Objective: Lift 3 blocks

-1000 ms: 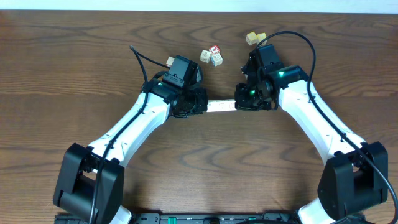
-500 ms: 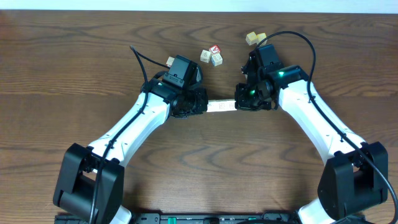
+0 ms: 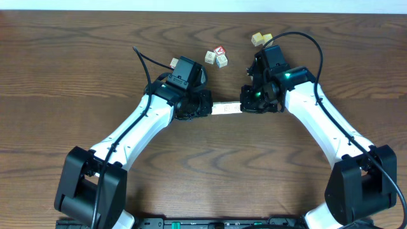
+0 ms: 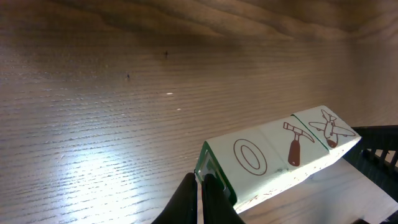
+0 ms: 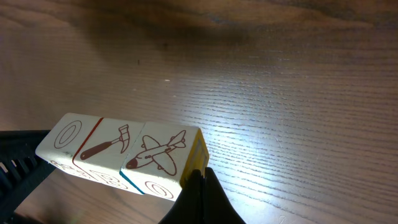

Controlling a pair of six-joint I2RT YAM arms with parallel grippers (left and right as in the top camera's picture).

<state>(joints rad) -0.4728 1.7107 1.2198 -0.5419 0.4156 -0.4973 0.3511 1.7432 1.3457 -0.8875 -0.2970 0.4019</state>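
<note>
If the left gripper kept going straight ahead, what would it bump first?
The O block, it seems: the left gripper has its shut jaws right against it, at the near end of the row of three blocks. The right gripper sits beyond.

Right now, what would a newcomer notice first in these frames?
The three blocks catch the eye first: they are pressed end to end in one row between the shut left tool and the shut right tool, mid-table. The wrist views show a ring, a hammer and an airplane printed on their faces. Behind the arms sit a cluster with a red-topped cube and a pale yellow pair.
</note>
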